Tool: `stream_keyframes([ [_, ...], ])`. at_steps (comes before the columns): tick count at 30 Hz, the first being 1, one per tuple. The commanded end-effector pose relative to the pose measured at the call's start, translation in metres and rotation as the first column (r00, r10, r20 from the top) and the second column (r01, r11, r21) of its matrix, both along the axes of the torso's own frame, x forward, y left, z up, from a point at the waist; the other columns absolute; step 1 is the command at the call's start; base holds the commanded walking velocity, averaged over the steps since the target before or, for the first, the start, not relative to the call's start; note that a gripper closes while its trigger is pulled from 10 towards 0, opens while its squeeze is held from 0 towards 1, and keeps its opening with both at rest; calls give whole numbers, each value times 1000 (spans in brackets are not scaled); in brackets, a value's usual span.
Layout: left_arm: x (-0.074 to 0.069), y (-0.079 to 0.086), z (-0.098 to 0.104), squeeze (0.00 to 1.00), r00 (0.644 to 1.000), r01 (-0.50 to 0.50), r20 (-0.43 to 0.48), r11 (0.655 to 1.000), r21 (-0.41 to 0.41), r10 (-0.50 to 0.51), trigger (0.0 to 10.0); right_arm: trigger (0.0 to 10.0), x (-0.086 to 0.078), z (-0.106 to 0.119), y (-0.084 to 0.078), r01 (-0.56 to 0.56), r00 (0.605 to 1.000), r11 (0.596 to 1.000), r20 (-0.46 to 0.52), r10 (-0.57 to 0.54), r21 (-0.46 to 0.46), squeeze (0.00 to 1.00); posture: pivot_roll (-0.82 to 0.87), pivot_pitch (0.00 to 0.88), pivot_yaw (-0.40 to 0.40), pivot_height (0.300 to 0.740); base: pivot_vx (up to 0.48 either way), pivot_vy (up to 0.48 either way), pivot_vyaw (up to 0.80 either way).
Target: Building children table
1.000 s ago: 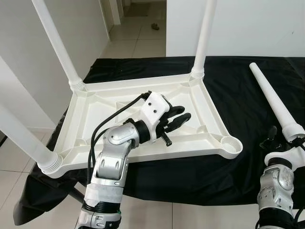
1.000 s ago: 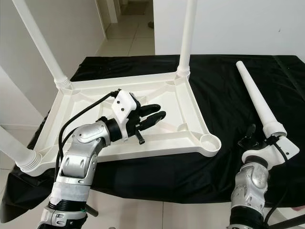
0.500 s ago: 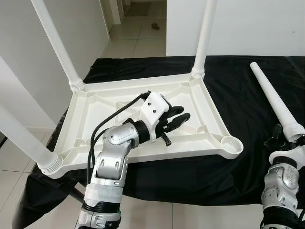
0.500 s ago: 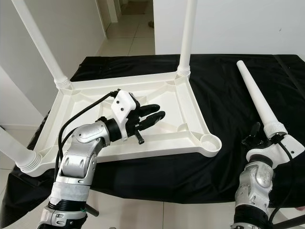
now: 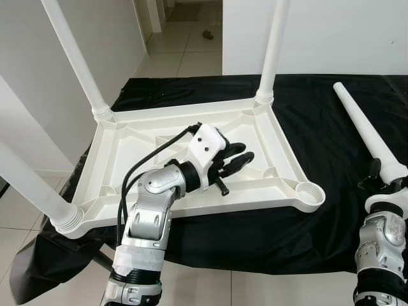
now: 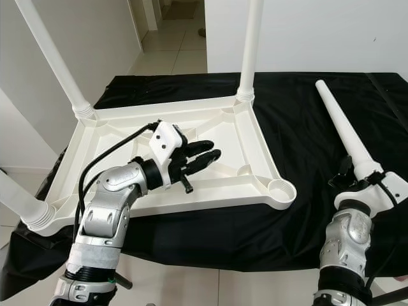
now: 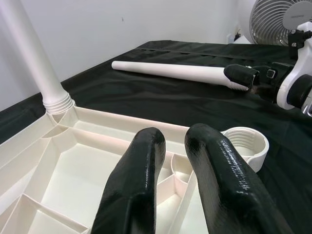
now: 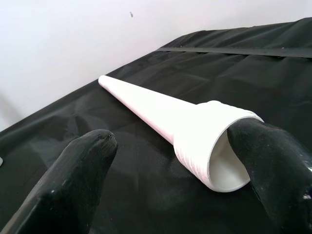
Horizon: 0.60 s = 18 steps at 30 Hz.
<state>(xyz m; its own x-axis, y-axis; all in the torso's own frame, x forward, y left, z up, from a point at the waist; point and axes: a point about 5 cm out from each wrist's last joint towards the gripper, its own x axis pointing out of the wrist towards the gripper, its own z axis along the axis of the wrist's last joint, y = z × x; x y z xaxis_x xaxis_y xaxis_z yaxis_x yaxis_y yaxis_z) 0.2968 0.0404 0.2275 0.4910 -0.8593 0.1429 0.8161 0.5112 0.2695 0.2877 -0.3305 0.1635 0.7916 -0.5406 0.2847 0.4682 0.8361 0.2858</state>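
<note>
The white children's table [image 5: 108,167] lies upside down on the black cloth. Three white legs stand screwed in: far left [image 5: 73,57], far right [image 5: 273,44] and near left [image 5: 25,180]. The near right socket [image 5: 310,203] holds no leg. A loose tapered leg [image 5: 361,124] lies on the cloth to the right. My right gripper [image 8: 170,185] is open at its threaded end [image 8: 200,141], one finger beside it, the other at its hollow mouth. My left gripper [image 5: 246,152] hovers over the table's ribbed underside, its fingers [image 7: 141,161] a narrow gap apart with nothing between them.
The black cloth [image 5: 255,242] drapes over the front edge close to my body. Beyond the far edge are white walls and a tiled doorway [image 5: 185,38]. A fan [image 7: 278,19] stands past the right end.
My right gripper has moved forward and to the right, bringing its fingers to the loose leg's threaded end. The left arm and the table have stayed put.
</note>
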Motion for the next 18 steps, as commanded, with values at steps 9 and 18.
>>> stream_keyframes([
  [9, 3, 3, 4, 0, 967, -255, -48, 960, -114, 251, 10000, 10000, 14, 0, 8, -81, 995, 997, -52, 81, -6, 0, -6, 148, 139, 740, 0, 0, 0],
  [18, 3, 5, 4, 0, 965, -263, -49, 958, -113, 259, 10000, 10000, 14, -10, 12, -92, 993, 996, -66, 94, 20, 0, -4, 141, 138, 740, 0, 0, 0],
])
